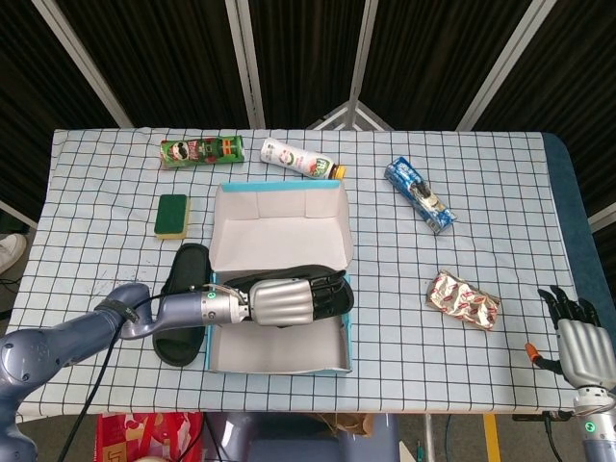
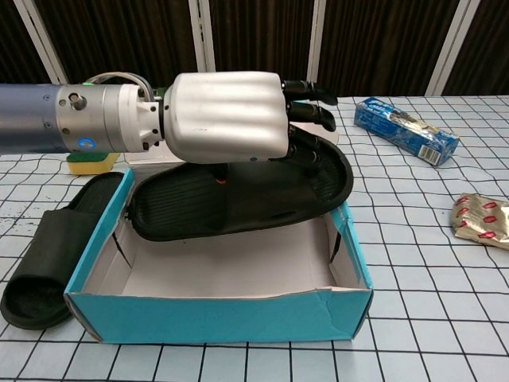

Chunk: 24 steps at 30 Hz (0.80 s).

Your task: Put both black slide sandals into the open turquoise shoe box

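Note:
My left hand [image 1: 284,301] [image 2: 227,119] grips one black slide sandal [image 2: 238,199] [image 1: 332,294] and holds it over the open turquoise shoe box [image 2: 231,314] [image 1: 279,207], at about rim height and lying lengthwise. The second black sandal [image 1: 183,308] [image 2: 52,255] lies on the table against the box's left side. My right hand [image 1: 585,346] rests at the table's front right corner, far from the box, fingers apart and holding nothing.
A green sponge [image 1: 172,215], a Pringles can [image 1: 200,151] and a white bottle [image 1: 300,159] lie behind the box. A blue snack pack [image 1: 419,195] [image 2: 406,130] and a shiny wrapper [image 1: 463,299] [image 2: 482,220] lie to the right.

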Each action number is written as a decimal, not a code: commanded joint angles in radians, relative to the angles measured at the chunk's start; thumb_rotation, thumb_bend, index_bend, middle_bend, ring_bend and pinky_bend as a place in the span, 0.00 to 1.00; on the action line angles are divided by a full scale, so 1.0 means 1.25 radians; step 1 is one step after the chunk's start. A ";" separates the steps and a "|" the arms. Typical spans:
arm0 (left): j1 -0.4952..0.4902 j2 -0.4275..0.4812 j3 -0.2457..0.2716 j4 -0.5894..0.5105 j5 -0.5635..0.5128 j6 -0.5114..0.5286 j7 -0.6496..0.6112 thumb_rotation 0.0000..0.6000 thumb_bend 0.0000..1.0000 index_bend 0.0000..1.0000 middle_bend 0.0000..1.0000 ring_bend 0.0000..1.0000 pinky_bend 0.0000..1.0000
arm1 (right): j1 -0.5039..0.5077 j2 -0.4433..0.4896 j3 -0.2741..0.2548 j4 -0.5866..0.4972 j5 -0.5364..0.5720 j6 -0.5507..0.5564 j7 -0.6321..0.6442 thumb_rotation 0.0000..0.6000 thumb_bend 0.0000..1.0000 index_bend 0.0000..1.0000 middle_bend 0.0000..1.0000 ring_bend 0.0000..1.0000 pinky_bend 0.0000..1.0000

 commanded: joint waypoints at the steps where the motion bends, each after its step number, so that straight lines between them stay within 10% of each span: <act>1: -0.007 -0.003 0.002 0.011 0.009 -0.003 0.018 1.00 0.34 0.55 0.54 0.17 0.12 | 0.001 0.000 0.000 0.000 0.001 -0.001 0.000 1.00 0.29 0.13 0.08 0.16 0.07; 24: -0.024 -0.026 0.033 0.006 0.016 -0.062 0.060 1.00 0.35 0.55 0.55 0.17 0.12 | -0.001 0.005 -0.001 -0.002 -0.002 0.000 0.011 1.00 0.29 0.13 0.08 0.16 0.07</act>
